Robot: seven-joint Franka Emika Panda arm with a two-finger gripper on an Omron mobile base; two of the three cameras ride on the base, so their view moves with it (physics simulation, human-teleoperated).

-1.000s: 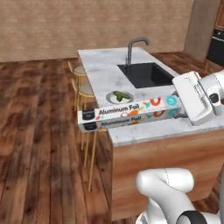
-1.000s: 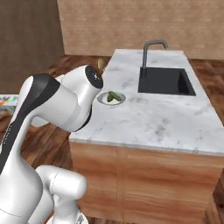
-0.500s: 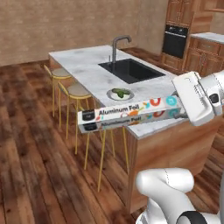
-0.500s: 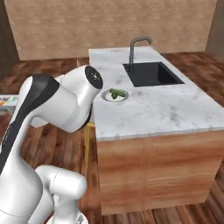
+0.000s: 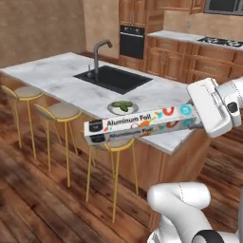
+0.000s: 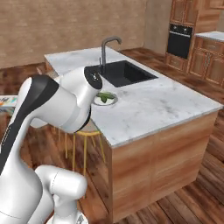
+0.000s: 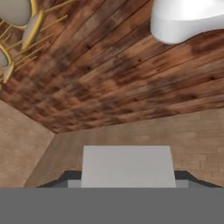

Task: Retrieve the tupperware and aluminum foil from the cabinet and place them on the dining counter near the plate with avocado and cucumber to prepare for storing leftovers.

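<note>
Nearest the base, out over the wooden floor (image 5: 38,190) on the stool side of the table (image 5: 47,76), the foil (image 5: 142,124) hangs level in the air, its black end patch pointing away from the arm and its red-orange and teal marks close to the white wrist. The hand (image 5: 192,121) is in plain view at the carton's near end, and its fingers can be seen on either side of it; since the carton floats unsupported at the arm's tip, it is judged to be pinched there, with the jaws pressed against its sides. In the hand view a pale grey flat face, probably the carton seen end-on, sits between the dark fingertips, with floor planks and yellow stool legs beyond.

Just past the foil stand the stools (image 5: 61,111), and beyond them, on the near edge of the table, the plate (image 5: 123,107) with its green pieces, beside the dark sink (image 5: 114,78). From the right base view the plate (image 6: 105,99) lies just behind the arm's elbow.

The foil is out of the cabinet but not yet set down; it is near the plate, though off the table's edge. No tupperware appears on the table, so that half seems undone.
</note>
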